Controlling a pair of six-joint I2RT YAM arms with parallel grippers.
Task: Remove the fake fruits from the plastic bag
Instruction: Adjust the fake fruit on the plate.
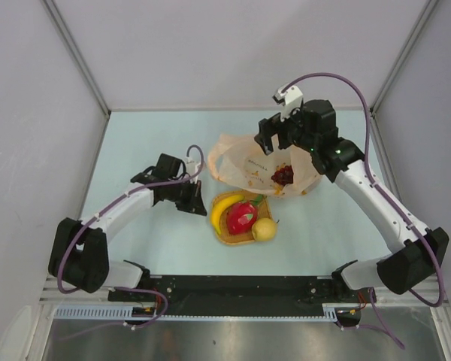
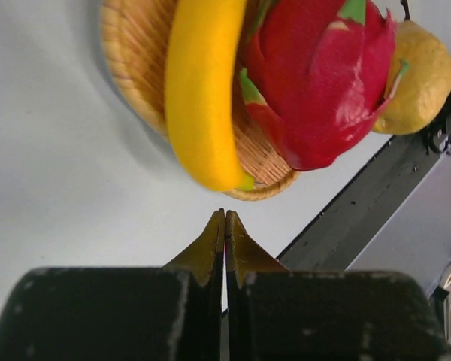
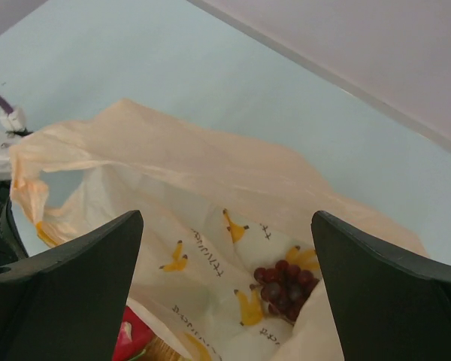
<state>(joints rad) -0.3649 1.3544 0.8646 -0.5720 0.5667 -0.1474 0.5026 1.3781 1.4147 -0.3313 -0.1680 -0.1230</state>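
Right wrist — grapes (image 3: 284,289) seemingly bagged | left gripper (image 2: 225,216) pinched, empty | right gripper (image 3: 227,219) agape, empty

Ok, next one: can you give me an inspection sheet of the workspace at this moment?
Surface: pale blue table, no spills seen.
Job's things: plastic bag lies open, far of centre, with the grapes inside; banana, red fruit and round yellow fruit sit on the woven tray.
Clutter: nothing seen.
Grippers: left gripper shut and empty, beside the tray; right gripper open above the bag, holding nothing.
Cables: purple cables run along both arms, none lying on the fruits.
Surroundings: plain grey walls on three sides; black rail at the near edge.
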